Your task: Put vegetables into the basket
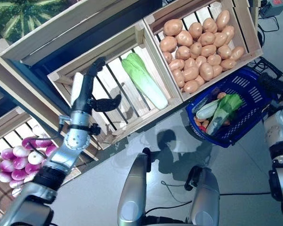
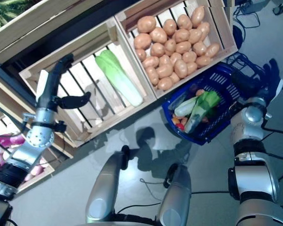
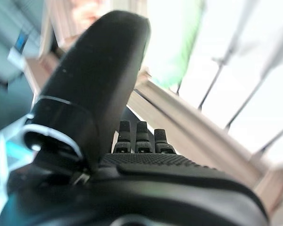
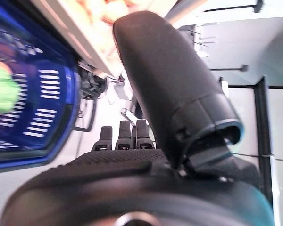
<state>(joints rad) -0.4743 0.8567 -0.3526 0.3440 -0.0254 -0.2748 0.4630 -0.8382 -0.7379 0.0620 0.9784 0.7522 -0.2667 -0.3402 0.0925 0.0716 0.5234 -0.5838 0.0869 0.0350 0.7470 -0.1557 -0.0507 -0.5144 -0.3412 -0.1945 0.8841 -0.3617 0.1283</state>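
My left hand (image 1: 90, 92) is raised over the slatted wooden crate (image 1: 66, 70) on the stand, fingers straight, thumb spread, holding nothing. A long green-and-white cabbage (image 1: 144, 80) lies in that crate, a little to the right of the hand and apart from it; it also shows in the left wrist view (image 3: 174, 52). The blue plastic basket (image 1: 249, 87) stands on the floor below the stand's right end. In it lie a leafy green vegetable (image 1: 229, 103), a pale long one (image 1: 206, 110) and small orange and red ones. My right hand (image 2: 256, 80) is beside the basket's right rim (image 4: 52, 94), fingers straight, empty.
The wooden stand's crates rise in tilted tiers across the back, with the crate of potatoes (image 1: 198, 47) right above the basket. Grey floor (image 1: 108, 183) lies in front of the stand. Cables trail on the floor behind the basket.
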